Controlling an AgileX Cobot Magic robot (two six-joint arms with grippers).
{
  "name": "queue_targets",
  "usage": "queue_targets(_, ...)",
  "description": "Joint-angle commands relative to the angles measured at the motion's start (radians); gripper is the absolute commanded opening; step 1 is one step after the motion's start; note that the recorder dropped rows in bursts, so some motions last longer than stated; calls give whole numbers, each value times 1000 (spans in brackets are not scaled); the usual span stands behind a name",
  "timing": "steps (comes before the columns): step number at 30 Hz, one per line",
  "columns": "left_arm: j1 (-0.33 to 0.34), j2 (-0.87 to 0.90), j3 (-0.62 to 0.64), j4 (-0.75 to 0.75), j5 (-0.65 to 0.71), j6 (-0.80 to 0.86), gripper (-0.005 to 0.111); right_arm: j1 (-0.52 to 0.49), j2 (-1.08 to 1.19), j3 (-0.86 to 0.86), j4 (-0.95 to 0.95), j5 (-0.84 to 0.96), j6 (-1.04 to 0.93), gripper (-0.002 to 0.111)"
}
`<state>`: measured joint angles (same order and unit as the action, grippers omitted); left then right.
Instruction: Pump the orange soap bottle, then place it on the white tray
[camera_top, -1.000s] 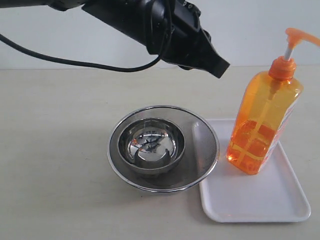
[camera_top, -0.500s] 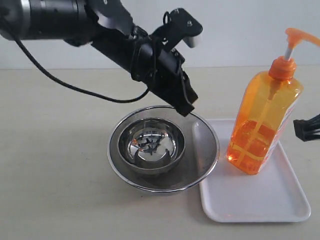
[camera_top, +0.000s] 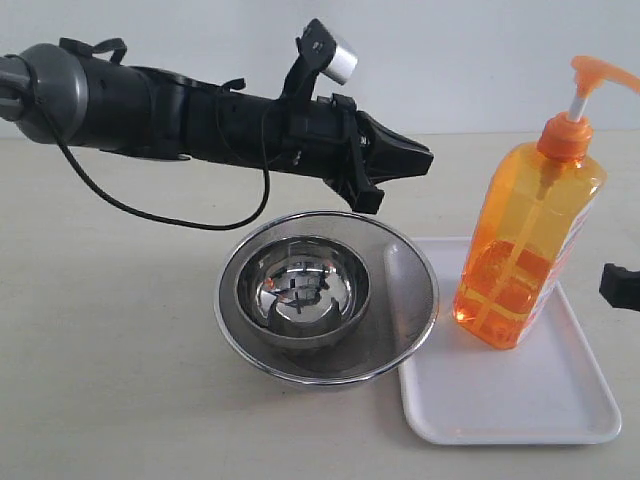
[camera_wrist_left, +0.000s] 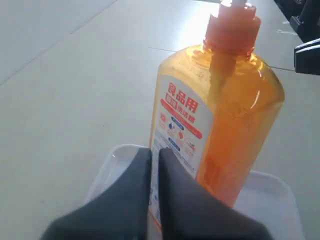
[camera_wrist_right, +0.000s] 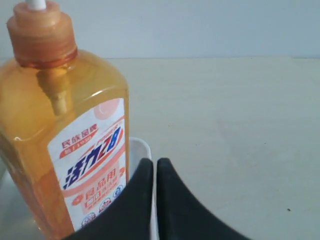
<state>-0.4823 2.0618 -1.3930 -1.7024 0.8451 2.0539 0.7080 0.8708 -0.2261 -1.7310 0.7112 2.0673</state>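
The orange soap bottle (camera_top: 525, 240) stands upright on the white tray (camera_top: 500, 400) at the right, its pump head raised. My left gripper (camera_top: 425, 160) is shut and empty. It points level toward the bottle from the left, a short gap away and above the bowls. In the left wrist view the bottle (camera_wrist_left: 225, 100) and tray (camera_wrist_left: 110, 162) lie just beyond the closed left gripper (camera_wrist_left: 155, 155). My right gripper (camera_top: 618, 287) peeks in at the right edge, beside the bottle. In the right wrist view the right gripper (camera_wrist_right: 150, 165) is shut, next to the bottle (camera_wrist_right: 60, 130) and the tray rim (camera_wrist_right: 142, 147).
Two nested steel bowls (camera_top: 325, 295) sit left of the tray, the outer rim touching or overlapping the tray's left edge. The left arm and its cable span the space above and behind the bowls. Bare tabletop (camera_top: 100, 330) lies to the left.
The left arm has swung up from pointing down at the bowl rim to level, its tip now nearer the bottle. The right gripper has dropped slightly and drawn back toward the right edge.
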Motion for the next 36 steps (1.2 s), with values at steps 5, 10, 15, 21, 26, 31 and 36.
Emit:
queue_targets(5,-4,67,3,-42,80,51,5,0,-1,-98,-13,13,-79,0)
queue_targets(10,-4,69,-4,-42,97,51,5,-2,-1,-236,-4,24,-236,0)
queue_targets(15,-4,69,-3,-42,93,49,5,-134,-1,-368,145,19,-469,0)
queue_targets(21,-4,69,-3,-42,93,49,5,-498,30,-378,260,-402,-556,0)
queue_targets(26,-4,69,-3,-42,93,49,5,-753,138,-373,259,-895,-561,0)
queue_targets(31,-4,69,-9,-42,93,49,5,-914,269,-331,236,-1101,-542,0)
queue_targets(36,-4,73,-52,-42,93,36,5,-960,278,-272,216,-1207,-563,0)
